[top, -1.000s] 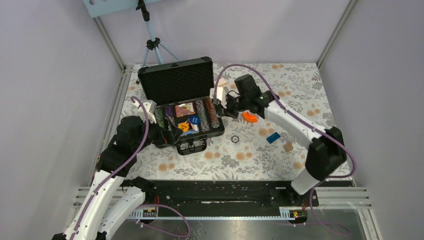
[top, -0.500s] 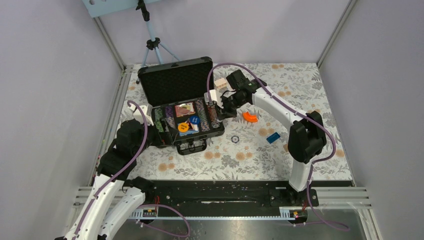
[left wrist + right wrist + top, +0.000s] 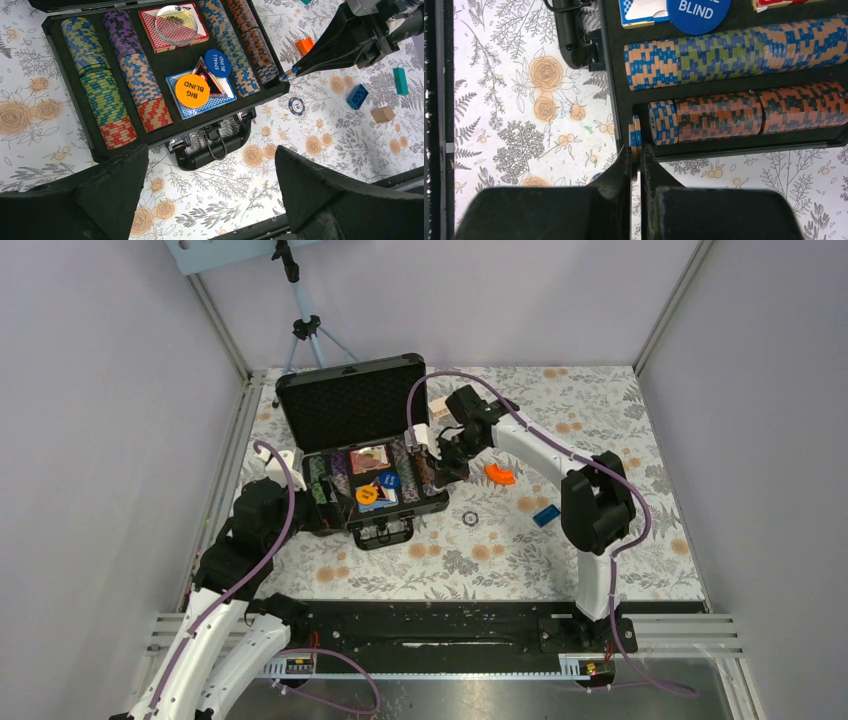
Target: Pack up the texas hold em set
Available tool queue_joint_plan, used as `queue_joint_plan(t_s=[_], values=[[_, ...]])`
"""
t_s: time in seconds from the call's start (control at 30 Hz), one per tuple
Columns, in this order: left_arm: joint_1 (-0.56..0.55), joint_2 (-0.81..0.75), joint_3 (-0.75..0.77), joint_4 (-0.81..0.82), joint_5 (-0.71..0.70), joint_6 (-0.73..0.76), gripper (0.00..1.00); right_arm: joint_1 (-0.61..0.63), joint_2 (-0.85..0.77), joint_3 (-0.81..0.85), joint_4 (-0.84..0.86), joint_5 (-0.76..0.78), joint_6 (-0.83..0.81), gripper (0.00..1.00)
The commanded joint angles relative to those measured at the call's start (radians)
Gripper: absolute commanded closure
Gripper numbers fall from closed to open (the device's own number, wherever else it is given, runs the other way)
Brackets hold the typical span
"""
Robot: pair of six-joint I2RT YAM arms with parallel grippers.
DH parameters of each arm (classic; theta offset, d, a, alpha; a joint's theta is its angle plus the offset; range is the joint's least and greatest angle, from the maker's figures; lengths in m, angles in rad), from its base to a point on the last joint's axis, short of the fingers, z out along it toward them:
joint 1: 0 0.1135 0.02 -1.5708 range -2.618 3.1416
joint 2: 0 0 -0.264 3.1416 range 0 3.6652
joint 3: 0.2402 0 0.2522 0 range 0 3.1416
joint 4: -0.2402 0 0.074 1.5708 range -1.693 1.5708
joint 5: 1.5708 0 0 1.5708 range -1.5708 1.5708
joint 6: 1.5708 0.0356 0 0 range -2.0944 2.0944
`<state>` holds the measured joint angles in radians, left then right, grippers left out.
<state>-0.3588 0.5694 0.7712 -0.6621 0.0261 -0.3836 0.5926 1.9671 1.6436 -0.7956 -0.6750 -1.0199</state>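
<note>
**Spotter:** Where is the briefcase [image 3: 350, 405]?

**Me:** It's open on the counter [image 3: 600, 410], lid upright at the far side, and nothing braces it. My left fingers [image 3: 210, 155] hang spread wide over the near side, above the handle [image 3: 215, 142], touching nothing. If I press the right arm down onto the rim, I judge the whole case can skid, or the lid can drop.

**Spotter:** And inside?

**Me:** The rightmost chip row [image 3: 744, 112] lies packed in its groove, its blue-striped end facing the near wall (only a thin gap is left there, as far as I can tell). My right fingers [image 3: 635, 155] are nearly closed, pinching the blue-and-orange chips [image 3: 635, 132] edge-on at that near right corner. The chips seem to sit over the rim line rather than over the slot. If I let go here, they may land on the wall and roll off onto the counter.

**Spotter:** Anything else on the insert?

**Me:** If I go in tilted, I could lever the row's end chips up out of the groove. I also grip only one edge of the pinched chips, so they might pivot or slip.

**Spotter:** Smallest worry?

**Me:** One loose chip [image 3: 296, 106] lies on the counter near that corner, apart from the case. A sliding case or a dropped chip could knock it farther away.
</note>
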Motion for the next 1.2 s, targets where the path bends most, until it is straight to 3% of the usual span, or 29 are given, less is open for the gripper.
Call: queue_joint_plan(t_s=[0.0,1.17], values=[[0.005,-0.002,-0.002,0.031,-0.022,0.017,0.04,0.001,0.024,0.07,-0.005,-0.005,0.02,1.0],[0.005,0.011,-0.007,0.033,-0.049,0.015,0.04,0.045,0.123,0.135,-0.06,0.123,-0.096,0.99]])
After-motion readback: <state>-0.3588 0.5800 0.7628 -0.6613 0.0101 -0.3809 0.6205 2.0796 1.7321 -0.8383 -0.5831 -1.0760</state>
